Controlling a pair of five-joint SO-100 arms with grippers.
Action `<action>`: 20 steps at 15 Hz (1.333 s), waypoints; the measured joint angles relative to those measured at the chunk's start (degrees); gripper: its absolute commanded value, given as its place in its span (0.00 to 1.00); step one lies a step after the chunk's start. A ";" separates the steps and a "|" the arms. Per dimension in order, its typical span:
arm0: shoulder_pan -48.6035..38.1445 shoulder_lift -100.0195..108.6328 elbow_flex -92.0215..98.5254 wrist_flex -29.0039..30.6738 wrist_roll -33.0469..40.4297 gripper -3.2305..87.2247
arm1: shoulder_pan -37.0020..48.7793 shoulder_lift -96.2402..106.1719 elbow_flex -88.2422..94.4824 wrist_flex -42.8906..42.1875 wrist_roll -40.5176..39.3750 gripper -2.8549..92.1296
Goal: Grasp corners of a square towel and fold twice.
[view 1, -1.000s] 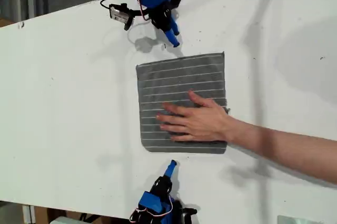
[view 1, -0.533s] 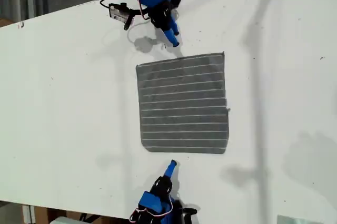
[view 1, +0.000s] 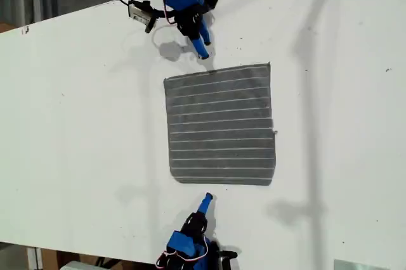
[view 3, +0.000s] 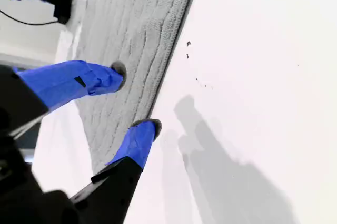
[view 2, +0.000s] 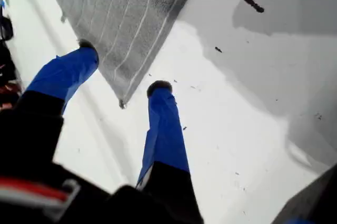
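In the exterior view you see the towel (view 1: 221,124) flat on the table (view 1: 82,124) between my first gripper (view 1: 202,51) and my second gripper (view 1: 205,201), the first wrist view shows my first gripper (view 2: 122,67) spread wide and empty with 1 corner (view 2: 122,98) framed between its jaws, and the second wrist view shows my second gripper (view 3: 134,97) parted and empty over the towel's (view 3: 131,24) edge.

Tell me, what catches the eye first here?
The grey striped towel lying flat mid-table in the exterior view stands out first. Next, two blue-fingered arms face it across the white table: my first end effector at the exterior view's top, my second end effector at its bottom, both open.
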 measured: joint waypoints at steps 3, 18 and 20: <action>-9.93 0.00 0.00 0.00 0.35 0.23 | 8.26 0.35 -0.97 3.25 -1.41 0.27; 4.92 -45.35 -26.28 -9.32 -35.51 0.32 | -9.76 -114.87 -74.00 1.41 -22.94 0.50; 8.26 -53.96 -27.42 -11.43 -38.94 0.31 | -11.87 -114.08 -73.13 2.37 -18.90 0.50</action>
